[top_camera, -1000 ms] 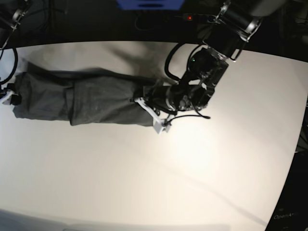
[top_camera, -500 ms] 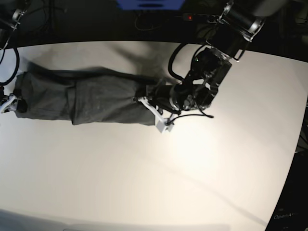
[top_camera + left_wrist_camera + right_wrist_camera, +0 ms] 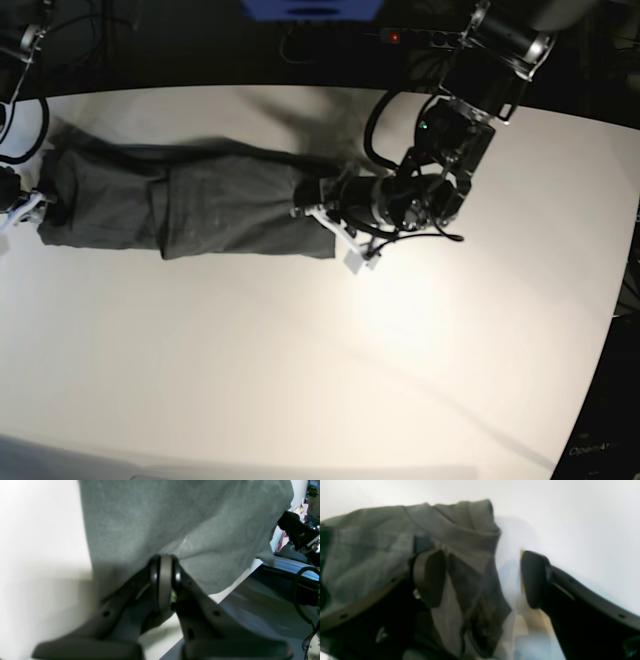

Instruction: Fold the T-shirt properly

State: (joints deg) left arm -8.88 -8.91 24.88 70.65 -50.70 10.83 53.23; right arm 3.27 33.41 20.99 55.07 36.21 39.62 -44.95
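White and bare apart from the cloth, the bench (image 3: pixel 320 380) carries the T-shirt (image 3: pixel 190 205) as a long, narrow dark band lying across its far half, already folded in lengthwise from the look of it. The left claw (image 3: pixel 162 580) sits at the band's end toward the middle of the bench, pads pressed together with grey fabric pinched between them, the cloth rising away from it and slightly lifted. That arm reaches in low from the far edge, elbow bent, wrist angled down toward the cloth. At the other end, near the bench's edge, the right claw (image 3: pixel 480 577) stands wide apart, one pad over the rumpled cloth and the other over bare bench; it grips nothing. I'd say the step in hand is the crosswise fold, with only one end secured. The next move seems to call for the right claw to close on its end, or at least steady it, so the left can carry its end over without dragging the whole band along. Wrinkles near the right claw could spoil a neat edge.
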